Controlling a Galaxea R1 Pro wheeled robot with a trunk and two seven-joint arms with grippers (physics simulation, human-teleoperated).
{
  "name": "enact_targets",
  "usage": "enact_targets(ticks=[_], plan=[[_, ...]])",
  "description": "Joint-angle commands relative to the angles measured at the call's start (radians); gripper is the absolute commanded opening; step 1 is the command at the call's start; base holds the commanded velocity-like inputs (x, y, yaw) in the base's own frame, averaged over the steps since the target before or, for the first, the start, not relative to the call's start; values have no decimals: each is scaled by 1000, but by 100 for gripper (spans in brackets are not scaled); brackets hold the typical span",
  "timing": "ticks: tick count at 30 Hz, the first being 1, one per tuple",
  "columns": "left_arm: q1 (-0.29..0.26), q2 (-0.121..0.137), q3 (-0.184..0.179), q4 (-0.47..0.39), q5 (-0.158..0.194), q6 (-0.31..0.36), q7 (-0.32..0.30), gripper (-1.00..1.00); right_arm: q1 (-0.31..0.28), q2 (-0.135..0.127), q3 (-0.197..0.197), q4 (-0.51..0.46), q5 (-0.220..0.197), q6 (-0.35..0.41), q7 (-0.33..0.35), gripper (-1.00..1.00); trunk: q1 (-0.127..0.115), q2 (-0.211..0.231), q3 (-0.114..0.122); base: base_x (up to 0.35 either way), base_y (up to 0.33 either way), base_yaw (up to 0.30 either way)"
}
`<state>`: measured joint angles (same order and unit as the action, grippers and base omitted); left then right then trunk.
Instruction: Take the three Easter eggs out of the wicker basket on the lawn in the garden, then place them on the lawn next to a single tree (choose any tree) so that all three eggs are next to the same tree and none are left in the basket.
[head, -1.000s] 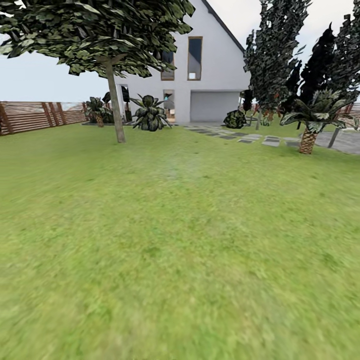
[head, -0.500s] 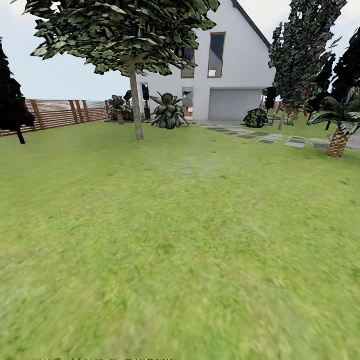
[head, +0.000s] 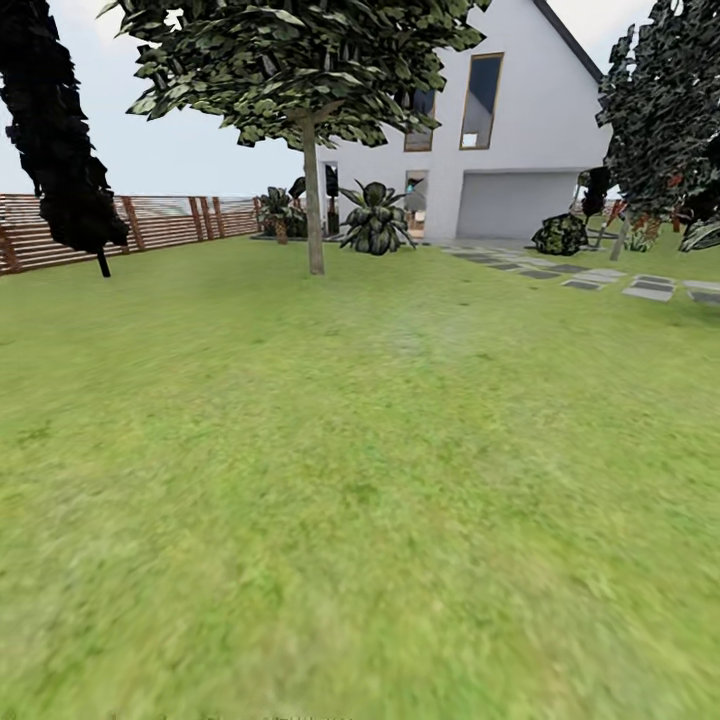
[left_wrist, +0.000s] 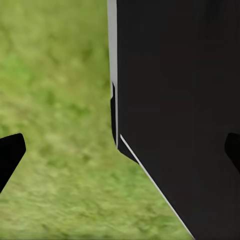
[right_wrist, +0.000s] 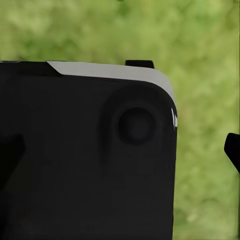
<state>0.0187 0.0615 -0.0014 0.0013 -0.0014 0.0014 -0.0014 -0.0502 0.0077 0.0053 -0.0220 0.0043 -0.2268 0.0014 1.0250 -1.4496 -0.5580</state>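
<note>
Out on the lawn (head: 380, 480), the grass is stretching wide and mottled toward a white house (head: 520, 130). Far across it, the tree (head: 313, 200) with the pale straight trunk is standing well apart from the robot, its dark leaf clusters spreading overhead. Behind it, leafy plants (head: 376, 218) are sitting by the house wall, a wooden fence (head: 150, 225) is running along the left, and a narrow dark tree (head: 60, 140) is rising in front of the fence. Grey stepping slabs (head: 600, 280) are lying to the right.

Down by the robot's dark body (left_wrist: 180, 110), the left claw (left_wrist: 122, 150) is showing black fingertips (left_wrist: 10, 152) at opposite edges, spread apart, with grass beneath. The right claw (right_wrist: 122, 152) is likewise standing apart, its fingertips (right_wrist: 232, 150) framing a dark panel (right_wrist: 85, 150) and grass beyond.
</note>
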Motion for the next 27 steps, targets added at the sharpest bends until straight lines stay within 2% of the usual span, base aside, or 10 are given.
enact_targets(ticks=[1, 27], plan=[[0, 0, 0, 0, 0, 0, 0, 100, 0, -1, 0, 0, 0, -3, 0, 100, 0, 0, -1, 0, 0, 250], [0, 1, 0, 0, 0, 0, 0, 100, 0, -3, -5, -4, -6, -9, -4, 100, 0, 0, -22, 0, 0, 250]])
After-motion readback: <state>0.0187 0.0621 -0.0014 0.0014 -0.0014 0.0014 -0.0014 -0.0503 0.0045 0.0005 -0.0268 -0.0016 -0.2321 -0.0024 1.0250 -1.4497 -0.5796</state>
